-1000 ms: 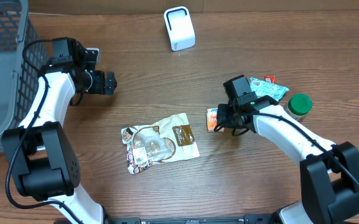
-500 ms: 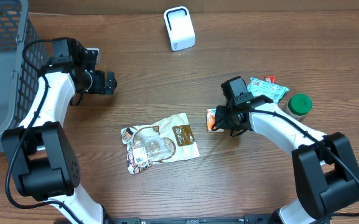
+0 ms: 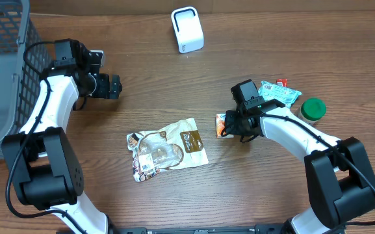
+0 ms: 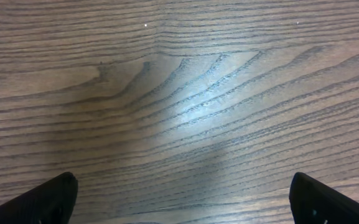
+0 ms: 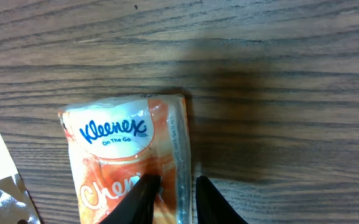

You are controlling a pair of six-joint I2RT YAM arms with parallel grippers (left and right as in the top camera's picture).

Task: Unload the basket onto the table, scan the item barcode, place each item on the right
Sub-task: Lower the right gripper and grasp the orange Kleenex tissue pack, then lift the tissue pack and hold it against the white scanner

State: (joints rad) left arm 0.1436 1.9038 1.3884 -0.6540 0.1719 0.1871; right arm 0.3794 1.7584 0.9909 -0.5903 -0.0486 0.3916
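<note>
Right fingers (image 5: pixel 139 200) part open around Kleenex pack (image 5: pixel 114 134) edge. Left fingers (image 4: pixel 45 200) spread wide, empty, over wood table (image 4: pixel 185 74).

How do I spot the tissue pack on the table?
Look at the wooden table, right of the big beige pouch. The Kleenex pack lies there, between the right arm's fingers. It's the only small orange packet, with a white Kleenex label.
</note>
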